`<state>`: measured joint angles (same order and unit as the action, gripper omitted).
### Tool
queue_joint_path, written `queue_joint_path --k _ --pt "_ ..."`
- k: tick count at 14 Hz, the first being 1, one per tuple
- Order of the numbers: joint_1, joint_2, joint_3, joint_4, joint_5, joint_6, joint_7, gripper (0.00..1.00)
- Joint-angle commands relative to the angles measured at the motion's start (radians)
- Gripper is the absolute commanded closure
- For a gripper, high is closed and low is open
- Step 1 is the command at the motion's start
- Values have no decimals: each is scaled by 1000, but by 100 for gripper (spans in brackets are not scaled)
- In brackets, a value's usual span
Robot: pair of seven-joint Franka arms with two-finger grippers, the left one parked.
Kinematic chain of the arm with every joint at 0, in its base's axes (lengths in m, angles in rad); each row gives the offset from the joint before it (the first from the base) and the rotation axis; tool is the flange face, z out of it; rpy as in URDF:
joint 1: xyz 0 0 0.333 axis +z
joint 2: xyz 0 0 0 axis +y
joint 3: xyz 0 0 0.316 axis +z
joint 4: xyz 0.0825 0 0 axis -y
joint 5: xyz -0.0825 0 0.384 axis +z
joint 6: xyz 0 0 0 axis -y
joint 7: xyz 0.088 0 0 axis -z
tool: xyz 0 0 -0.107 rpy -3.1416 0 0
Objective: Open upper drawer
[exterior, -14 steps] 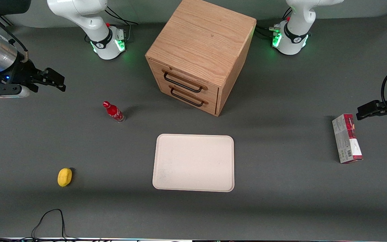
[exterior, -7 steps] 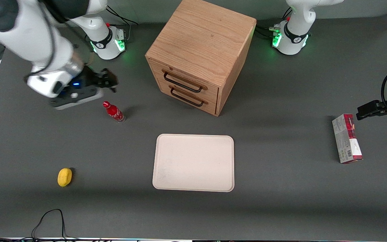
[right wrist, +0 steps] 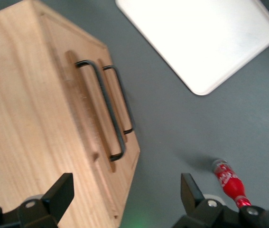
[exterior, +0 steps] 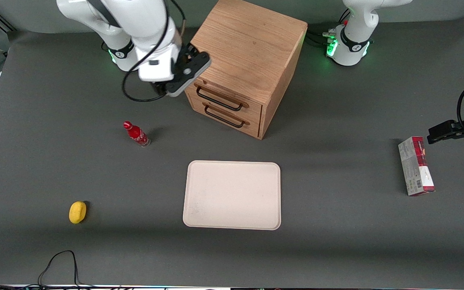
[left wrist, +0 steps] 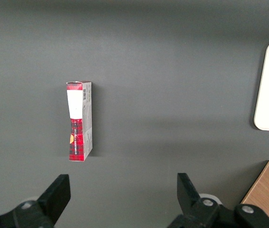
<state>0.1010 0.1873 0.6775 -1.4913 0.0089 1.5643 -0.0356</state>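
Overhead, hand (exterior: pixel 189 70) open above cabinet (exterior: pixel 244 48) corner; upper drawer (exterior: pixel 220 98) shut.

Upper drawer (exterior: pixel 220 96), light oak, black wire handle, shut flush, above matching drawer

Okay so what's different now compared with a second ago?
The right arm's gripper swung from the working arm's end of the table, passed above the red bottle, and now hangs open above the cabinet's top corner, over the upper drawer. It holds nothing. Both drawers remain shut; bottle, tray, lemon and box are unmoved.
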Motion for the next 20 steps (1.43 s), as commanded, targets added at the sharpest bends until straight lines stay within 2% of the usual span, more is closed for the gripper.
queue_joint_path --k 1,8,20 --pt "-10 99 33 37 3 -20 -105 0" --pt "-12 274 56 25 0 51 -161 0" --pt "0 325 56 -43 -38 155 -159 0"
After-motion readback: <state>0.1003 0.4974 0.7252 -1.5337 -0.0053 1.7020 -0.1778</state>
